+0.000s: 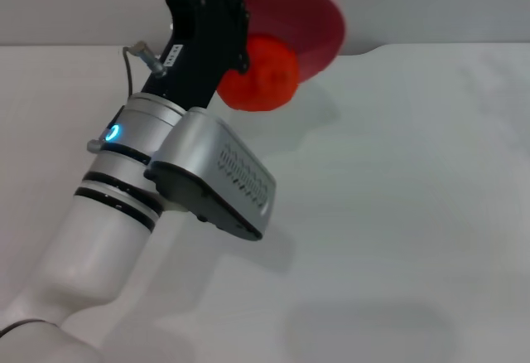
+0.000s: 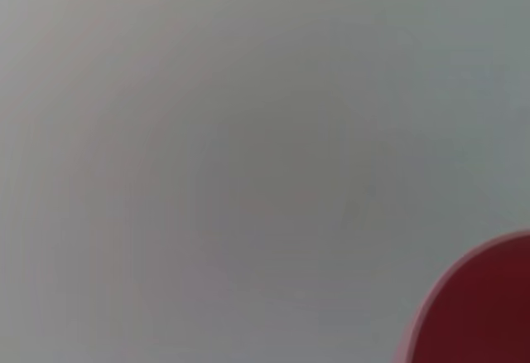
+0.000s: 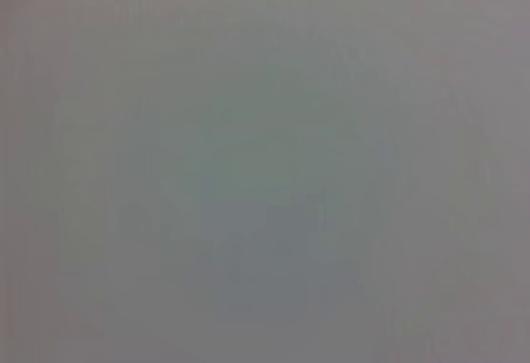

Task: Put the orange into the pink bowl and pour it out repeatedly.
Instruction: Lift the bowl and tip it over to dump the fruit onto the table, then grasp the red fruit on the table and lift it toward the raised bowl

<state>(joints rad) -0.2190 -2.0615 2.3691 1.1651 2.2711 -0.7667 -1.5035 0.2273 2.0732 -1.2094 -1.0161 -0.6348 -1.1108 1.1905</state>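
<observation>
**Bowl tipped, orange at its mouth**

My pink bowl (image 1: 310, 23) is up off the white counter (image 1: 397, 197), turned on its side so the open mouth faces down and toward me. It is smooth and glossy, round and deep, with a paler pink rim and a darker, shadowed inside. In my left wrist view only a curved slice of its rim and dark red interior (image 2: 484, 309) shows at one corner.

The orange (image 1: 261, 73) sits right at the lower lip of the bowl's mouth, partly out past the rim. It is bright orange-red, roundish, with matte dimpled skin, and clearly smaller than the bowl. It does not touch the counter.
</observation>
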